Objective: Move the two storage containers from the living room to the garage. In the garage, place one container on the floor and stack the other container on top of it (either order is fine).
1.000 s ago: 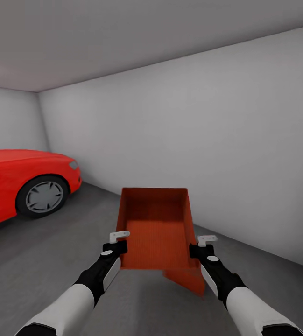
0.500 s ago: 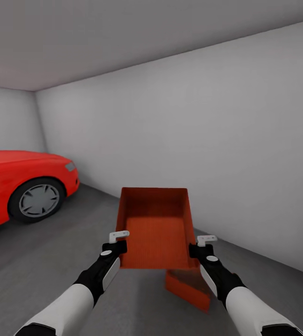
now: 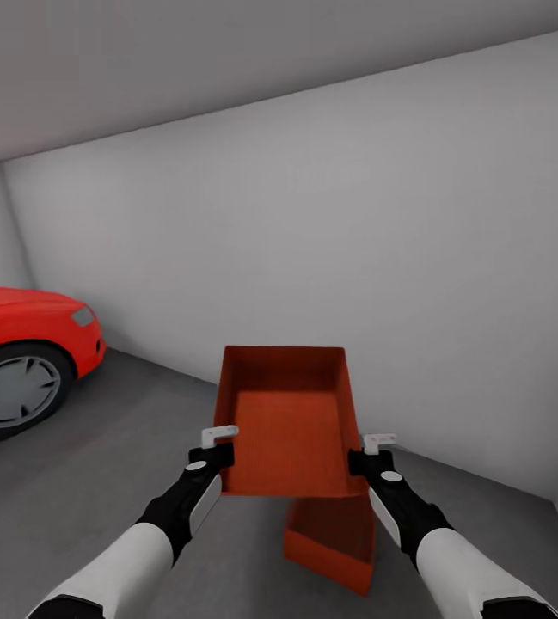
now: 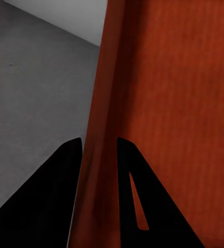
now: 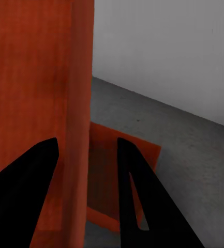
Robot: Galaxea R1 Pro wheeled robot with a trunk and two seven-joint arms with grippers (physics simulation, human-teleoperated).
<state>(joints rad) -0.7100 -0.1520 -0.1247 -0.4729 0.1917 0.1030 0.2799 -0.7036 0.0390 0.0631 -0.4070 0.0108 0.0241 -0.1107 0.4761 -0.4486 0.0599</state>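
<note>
Gripping opposite long rims, the left gripper (image 3: 218, 440) and right gripper (image 3: 373, 447) clamped the carried container (image 3: 285, 421) above the second container (image 3: 330, 542) on the garage floor (image 3: 98, 481); it looked light, rigid, best held by both rims

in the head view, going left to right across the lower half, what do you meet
red car → left gripper → held storage container → right gripper. The second storage container lies on the concrete floor under the held one, so it has no clear place in the order.
</note>
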